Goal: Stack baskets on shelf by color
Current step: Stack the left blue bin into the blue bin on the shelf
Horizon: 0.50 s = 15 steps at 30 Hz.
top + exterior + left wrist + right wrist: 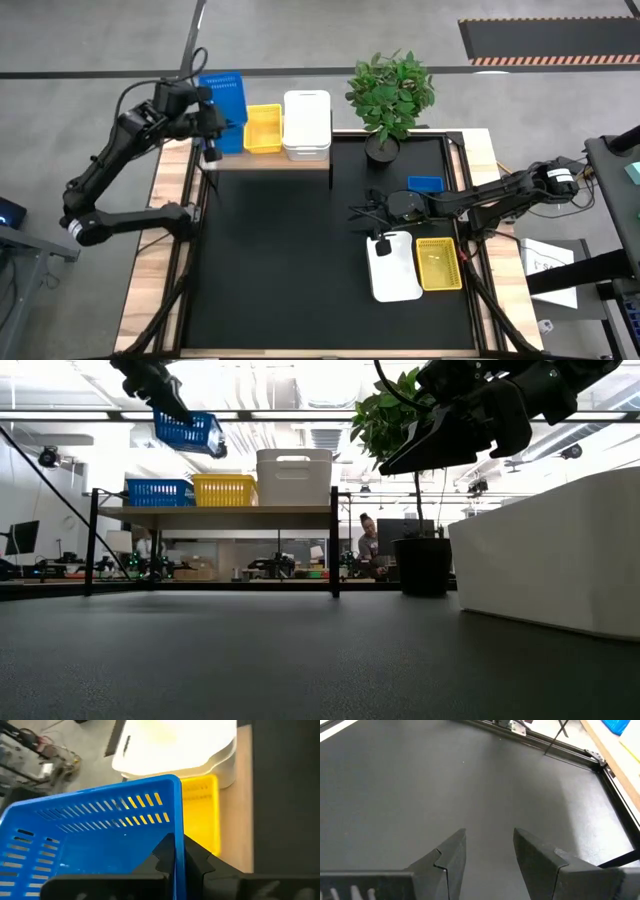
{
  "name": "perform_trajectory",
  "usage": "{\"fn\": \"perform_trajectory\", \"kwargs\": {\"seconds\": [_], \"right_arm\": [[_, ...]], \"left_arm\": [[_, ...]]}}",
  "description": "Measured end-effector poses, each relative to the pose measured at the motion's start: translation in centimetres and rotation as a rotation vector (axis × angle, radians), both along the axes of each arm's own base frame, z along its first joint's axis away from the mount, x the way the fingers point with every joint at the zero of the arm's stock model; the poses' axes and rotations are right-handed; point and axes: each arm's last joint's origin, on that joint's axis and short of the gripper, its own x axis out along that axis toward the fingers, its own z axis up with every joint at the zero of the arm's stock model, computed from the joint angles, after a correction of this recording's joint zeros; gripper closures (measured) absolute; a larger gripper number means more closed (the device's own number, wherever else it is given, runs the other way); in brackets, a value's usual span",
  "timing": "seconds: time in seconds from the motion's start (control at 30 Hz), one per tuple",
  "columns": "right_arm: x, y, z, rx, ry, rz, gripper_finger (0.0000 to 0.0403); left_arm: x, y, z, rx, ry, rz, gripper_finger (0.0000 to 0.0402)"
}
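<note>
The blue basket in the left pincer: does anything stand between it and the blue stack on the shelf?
Nothing visible does. The left pincer holds the blue basket tilted in the air above the blue stack at the shelf end. The yellow stack stands beside it, not in the way.

Robotics lab: workbenches (200, 568), ceiling strip lights (300, 390).

2 black jointed arms with looping black cables; the right arm's fingers (447, 865) are dark, angular wedges.
</note>
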Motion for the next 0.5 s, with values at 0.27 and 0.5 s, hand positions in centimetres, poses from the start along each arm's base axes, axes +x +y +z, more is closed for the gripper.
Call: {"fn": "perform_trajectory", "kwargs": {"seconds": [0.27, 0.5], "right_arm": [[0.0, 0.0, 0.0, -0.006, -0.001, 0.003, 0.0248], [0.0, 0.0, 0.0, -0.012, -0.002, 0.006, 0.0248]], "left_arm": [[-1.4, 1.7, -3.0, -0.132, 0.047, -0.025, 0.0401], [-1.4, 2.6, -3.7, -0.176, 0.063, -0.075, 0.0401]]}}
